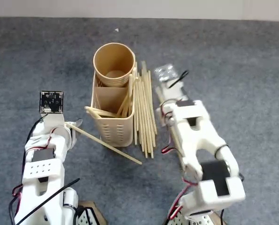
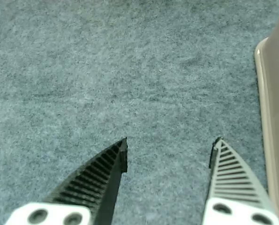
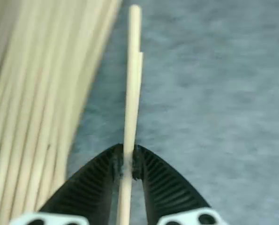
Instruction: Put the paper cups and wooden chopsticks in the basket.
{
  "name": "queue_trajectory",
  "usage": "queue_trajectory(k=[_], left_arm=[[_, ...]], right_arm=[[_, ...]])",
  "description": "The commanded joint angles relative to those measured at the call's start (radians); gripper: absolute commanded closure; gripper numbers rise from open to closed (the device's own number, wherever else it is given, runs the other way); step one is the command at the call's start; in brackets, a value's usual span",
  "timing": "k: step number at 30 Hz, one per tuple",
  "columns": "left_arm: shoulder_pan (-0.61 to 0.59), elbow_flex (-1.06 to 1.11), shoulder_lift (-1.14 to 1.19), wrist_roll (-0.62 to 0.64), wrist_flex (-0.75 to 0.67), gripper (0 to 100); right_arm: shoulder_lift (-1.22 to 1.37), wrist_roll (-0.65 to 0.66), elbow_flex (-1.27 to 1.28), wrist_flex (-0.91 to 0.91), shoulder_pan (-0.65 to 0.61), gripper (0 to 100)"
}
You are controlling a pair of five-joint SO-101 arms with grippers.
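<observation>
Chopsticks (image 3: 132,84) pinched in right gripper (image 3: 127,151) (left gripper (image 2: 171,141) gapes over carpet (image 2: 106,70))

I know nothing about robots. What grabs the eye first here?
A tan basket mid-table holds stacked paper cups at its far end, with a heap of wooden chopsticks on the grey carpet beside it. The right arm's jaws are pinched on two chopsticks next to that heap.
</observation>
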Motion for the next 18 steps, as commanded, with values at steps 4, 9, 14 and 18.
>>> queue_trajectory(k=[4, 9, 14, 18], left_arm=[[0.015, -0.005, -0.015, -0.005, -0.015, 70], [0.015, -0.004, -0.015, -0.005, -0.015, 70], [0.015, -0.004, -0.015, -0.005, -0.015, 70], [0.015, -0.004, -0.015, -0.005, -0.015, 70]], right_arm=[[-0.358, -0.023, -0.357, 0.157, -0.021, 99.2], [-0.394, -0.063, -0.584, 0.18, -0.12, 99.2], [-0.403, -0.109, -0.776, 0.145, -0.271, 99.2], [-0.404, -0.183, -0.883, 0.148, -0.354, 99.2]])
